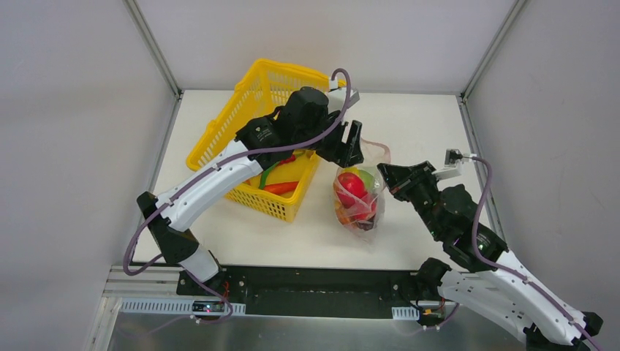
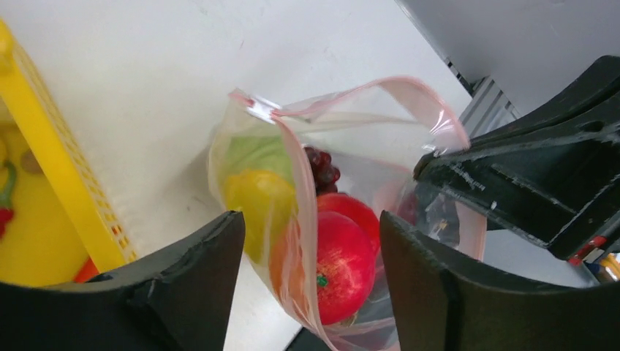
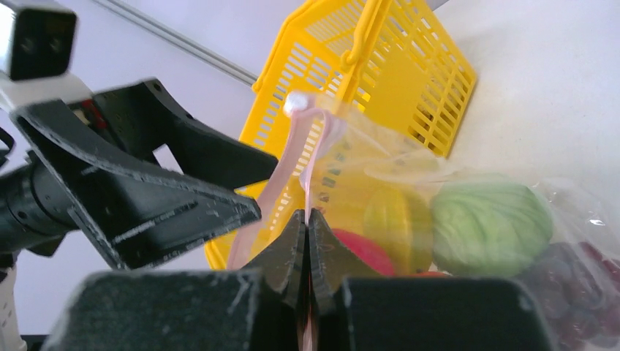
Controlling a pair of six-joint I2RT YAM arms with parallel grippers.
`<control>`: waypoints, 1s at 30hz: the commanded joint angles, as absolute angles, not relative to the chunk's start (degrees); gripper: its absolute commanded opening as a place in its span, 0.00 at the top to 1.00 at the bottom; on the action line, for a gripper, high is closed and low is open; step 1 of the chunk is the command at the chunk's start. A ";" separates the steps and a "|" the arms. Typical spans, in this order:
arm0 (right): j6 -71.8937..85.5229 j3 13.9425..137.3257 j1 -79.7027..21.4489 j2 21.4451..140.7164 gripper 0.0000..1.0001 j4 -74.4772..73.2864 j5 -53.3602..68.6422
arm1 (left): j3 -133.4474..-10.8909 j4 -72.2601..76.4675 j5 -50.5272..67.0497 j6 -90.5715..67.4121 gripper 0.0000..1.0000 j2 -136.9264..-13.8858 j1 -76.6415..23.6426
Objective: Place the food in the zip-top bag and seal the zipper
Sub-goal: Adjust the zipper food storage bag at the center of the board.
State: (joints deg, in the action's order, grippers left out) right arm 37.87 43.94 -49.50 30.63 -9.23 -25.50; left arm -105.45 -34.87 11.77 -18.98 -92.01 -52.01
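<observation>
The zip-top bag hangs just right of the basket and holds food: a red tomato, a yellow piece, purple grapes and a green cabbage. Its mouth gapes, and the pink zipper arches over the opening. My right gripper is shut on the zipper edge and holds the bag up from the right. My left gripper is open above the bag's far side. One wall of the bag passes loosely between its fingers without being clamped.
A yellow lattice basket stands left of the bag, turned at an angle under the left arm. An orange carrot and green and red pieces lie inside it. The two grippers sit close together over the bag. The table's right edge runs behind the right arm.
</observation>
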 commanded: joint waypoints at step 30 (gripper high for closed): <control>38.71 43.68 -49.60 33.52 1.00 -1.04 -27.05 | -77.15 -19.62 -15.42 -53.32 0.02 -72.33 -63.63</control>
